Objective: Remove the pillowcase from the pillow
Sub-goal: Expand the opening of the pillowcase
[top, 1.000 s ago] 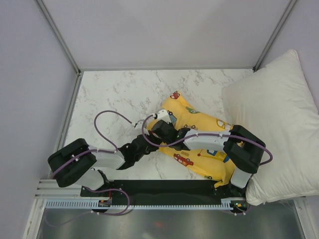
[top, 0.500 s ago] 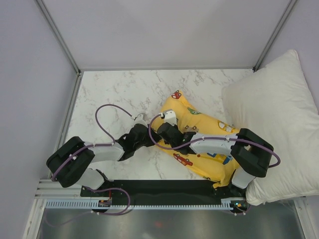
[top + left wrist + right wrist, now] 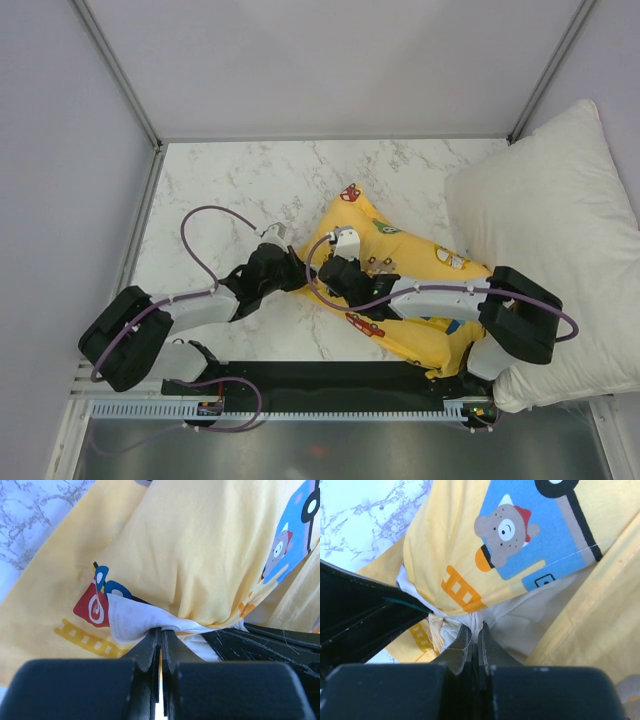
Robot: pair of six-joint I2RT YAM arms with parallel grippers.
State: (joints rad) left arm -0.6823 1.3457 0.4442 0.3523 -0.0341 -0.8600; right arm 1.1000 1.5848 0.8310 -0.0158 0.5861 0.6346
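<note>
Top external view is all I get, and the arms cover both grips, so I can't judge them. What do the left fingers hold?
Observer: The left fingers are shut on a fold of the yellow pillowcase, with what looks like a white label caught in the pinch.
Operator: And the right?
Observer: The right fingers are shut on bunched pillowcase too.
Operator: Pillow showing?
Observer: Cream fabric, probably the pillow, shows beside that pinch.

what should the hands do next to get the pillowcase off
Probably draw the left hand slowly leftward, away from the right hand. Both are shut on cloth at the pillowcase edge, close together; the left pinches yellow fabric and a white tag, the right pale cloth under it, so parting them may peel the case back.
</note>
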